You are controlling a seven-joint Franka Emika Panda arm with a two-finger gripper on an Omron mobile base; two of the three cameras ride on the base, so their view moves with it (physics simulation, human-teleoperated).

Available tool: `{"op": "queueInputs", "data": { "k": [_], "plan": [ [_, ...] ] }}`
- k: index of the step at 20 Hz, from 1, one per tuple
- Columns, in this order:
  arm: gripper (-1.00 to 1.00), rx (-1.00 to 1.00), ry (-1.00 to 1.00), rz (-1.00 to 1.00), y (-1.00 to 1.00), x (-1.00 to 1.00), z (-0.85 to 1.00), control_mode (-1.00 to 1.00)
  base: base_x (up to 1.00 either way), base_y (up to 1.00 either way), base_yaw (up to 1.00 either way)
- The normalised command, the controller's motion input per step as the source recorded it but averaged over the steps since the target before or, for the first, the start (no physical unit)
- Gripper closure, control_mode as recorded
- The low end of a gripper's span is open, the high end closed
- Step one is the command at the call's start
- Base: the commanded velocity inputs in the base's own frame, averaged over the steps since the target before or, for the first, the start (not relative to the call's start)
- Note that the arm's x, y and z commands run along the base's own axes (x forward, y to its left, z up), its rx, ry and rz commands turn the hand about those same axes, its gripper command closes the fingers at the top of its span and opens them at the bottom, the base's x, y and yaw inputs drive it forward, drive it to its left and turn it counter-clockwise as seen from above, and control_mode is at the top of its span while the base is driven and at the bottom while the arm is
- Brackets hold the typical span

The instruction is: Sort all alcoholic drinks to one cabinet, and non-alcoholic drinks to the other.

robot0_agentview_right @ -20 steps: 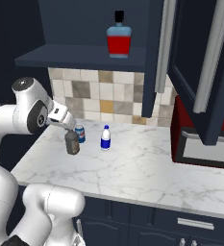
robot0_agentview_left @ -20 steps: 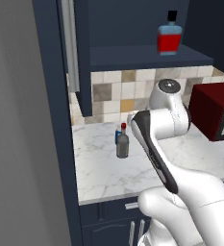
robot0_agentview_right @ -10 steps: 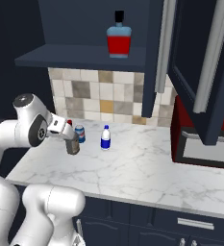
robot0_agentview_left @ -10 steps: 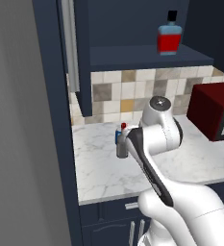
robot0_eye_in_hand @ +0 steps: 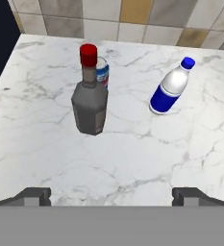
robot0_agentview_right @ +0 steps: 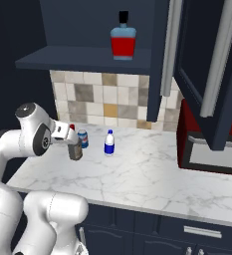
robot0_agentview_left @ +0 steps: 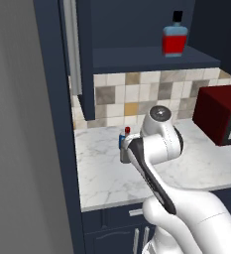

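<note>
Before the spread fingers [robot0_eye_in_hand: 111, 194], red-capped bottle [robot0_eye_in_hand: 89, 98] stands upright, ungrasped, on marble counter [robot0_eye_in_hand: 132, 158]

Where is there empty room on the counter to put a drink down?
The marble counter is bare between the white bottle and the red microwave, and along its front edge. It is crowded at the back left, where the grey-brown bottle, the blue can and the open gripper bunch together.
</note>
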Motion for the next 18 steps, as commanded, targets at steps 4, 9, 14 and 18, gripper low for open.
{"op": "queueInputs", "data": {
  "k": [4,9,14,18],
  "plan": [
    [-1.0,0.0,0.0,0.03,0.11,0.2,-0.1,-1.0,0.0,0.0,0.0],
    [-1.0,0.0,0.0,0.0,0.15,0.23,-0.14,-1.0,0.0,0.0,0.0],
    [-1.0,0.0,0.0,0.0,0.0,0.18,-0.15,-1.0,0.0,0.0,0.0],
    [-1.0,0.0,0.0,0.0,0.0,0.18,-0.13,-1.0,0.0,0.0,0.0]
  ]
}}
